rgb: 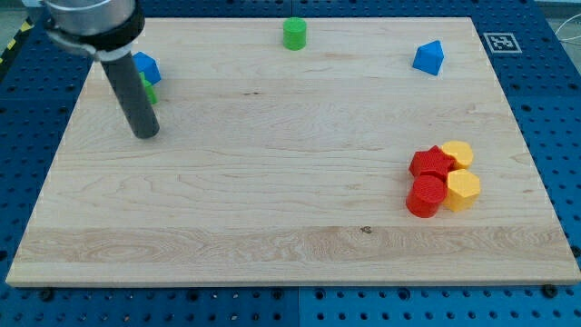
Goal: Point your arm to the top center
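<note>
My tip [146, 133] rests on the wooden board [272, 209] at the view's upper left. Just above it, partly hidden by the rod, lie a blue block [145, 66] and a green block [149, 91]. A green cylinder [295, 34] stands at the top centre, far to the right of my tip. A blue triangular block [429, 58] sits at the upper right.
At the right, a tight cluster holds a red star-like block [429, 164], a red cylinder [425, 196], a yellow block [457, 153] and a yellow hexagonal block [463, 190]. A printed marker tag [500, 42] lies off the board's top right corner.
</note>
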Robot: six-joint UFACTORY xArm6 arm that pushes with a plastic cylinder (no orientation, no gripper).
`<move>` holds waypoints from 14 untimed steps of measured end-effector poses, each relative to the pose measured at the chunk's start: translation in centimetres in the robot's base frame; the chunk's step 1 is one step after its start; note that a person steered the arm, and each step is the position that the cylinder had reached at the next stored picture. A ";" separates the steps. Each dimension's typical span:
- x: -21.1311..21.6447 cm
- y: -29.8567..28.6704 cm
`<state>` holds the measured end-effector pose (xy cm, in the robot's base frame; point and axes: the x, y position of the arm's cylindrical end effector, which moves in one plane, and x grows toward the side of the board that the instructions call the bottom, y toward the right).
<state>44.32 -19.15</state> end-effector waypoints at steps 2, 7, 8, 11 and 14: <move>4.8 -0.4; 4.8 4.3; 1.7 5.1; -5.9 7.4; -9.8 8.0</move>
<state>34.55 -11.11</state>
